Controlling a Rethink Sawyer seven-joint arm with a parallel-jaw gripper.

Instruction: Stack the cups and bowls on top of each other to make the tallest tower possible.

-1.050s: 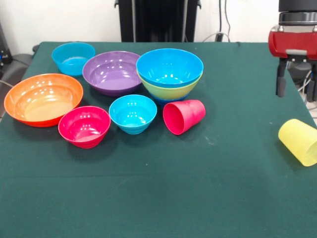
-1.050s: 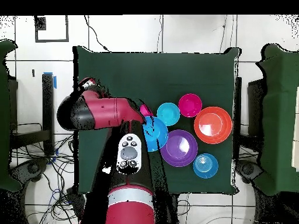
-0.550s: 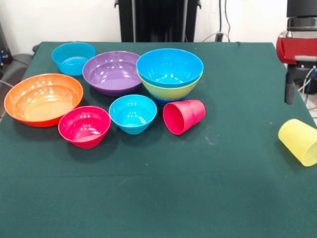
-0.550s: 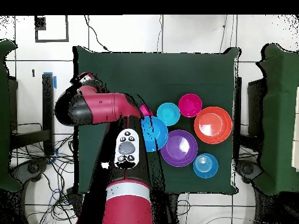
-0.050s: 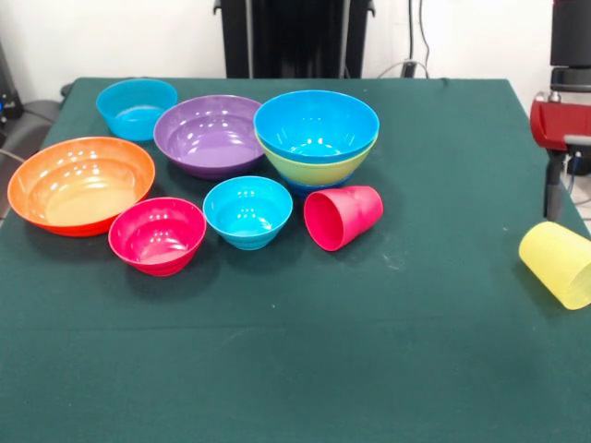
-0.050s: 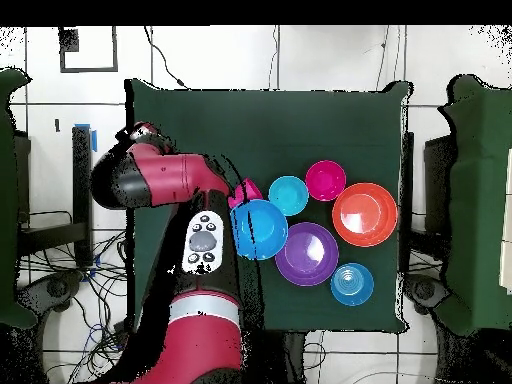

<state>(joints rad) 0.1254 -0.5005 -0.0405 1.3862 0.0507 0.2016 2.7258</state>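
A yellow cup [image 5: 559,263] lies on its side at the right edge of the table. My gripper [image 5: 578,208] hangs just above and behind it, open and empty, with only its left finger [image 5: 552,189] in the picture. A red-pink cup [image 5: 343,217] lies on its side mid-table, mouth toward the camera. Behind it, a bright blue bowl [image 5: 316,125] sits nested in a lime green bowl [image 5: 319,168]. In the overhead view my arm [image 6: 165,180] hides the yellow cup and the gripper.
Purple bowl [image 5: 209,134], small blue bowl [image 5: 137,106], orange bowl [image 5: 80,183], pink-red bowl [image 5: 157,234] and cyan bowl [image 5: 247,210] stand upright in a cluster at the left. Green cloth covers the table [image 5: 277,369].
The gripper has moved right and a little lower, toward the yellow cup, and is now partly out of the front view. No cup or bowl has moved.
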